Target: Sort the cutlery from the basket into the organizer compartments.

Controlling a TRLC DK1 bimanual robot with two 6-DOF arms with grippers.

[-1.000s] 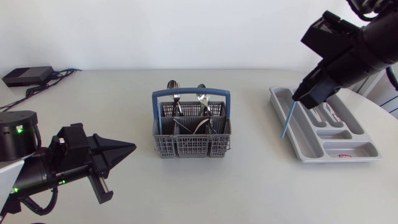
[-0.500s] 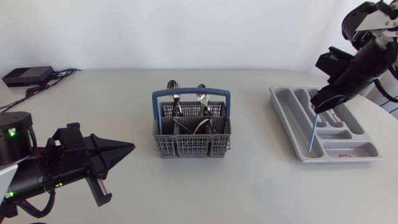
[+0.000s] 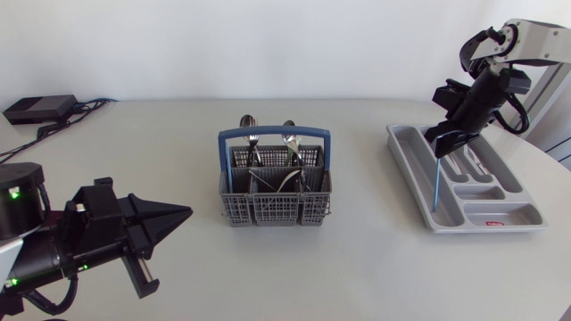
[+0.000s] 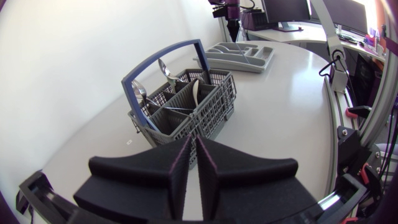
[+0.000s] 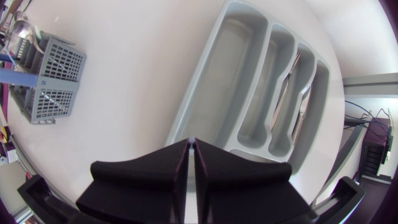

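Observation:
A grey cutlery basket (image 3: 272,209) with a blue handle stands mid-table, spoons (image 3: 290,143) upright in it. At the right lies the grey organizer (image 3: 406,165), with a few pieces (image 3: 473,165) in its narrow compartments. My right gripper (image 3: 443,143) hangs over the organizer's left side, shut on a thin blue utensil (image 3: 437,183) that points down into the long left compartment. The right wrist view looks down on the organizer (image 5: 230,74) under the shut right gripper (image 5: 191,149). My left gripper (image 3: 186,212) is shut and empty at the front left, pointing at the basket (image 4: 186,102).
A black box (image 3: 40,109) with cables sits at the back left corner. The organizer's front compartment carries a red label (image 3: 500,223). Bare table lies between basket and organizer and along the front edge.
My right arm has swung right and back with the blue utensil, from the organizer's left edge to above its long compartment, and the utensil now hangs nearly upright. The left arm has barely shifted.

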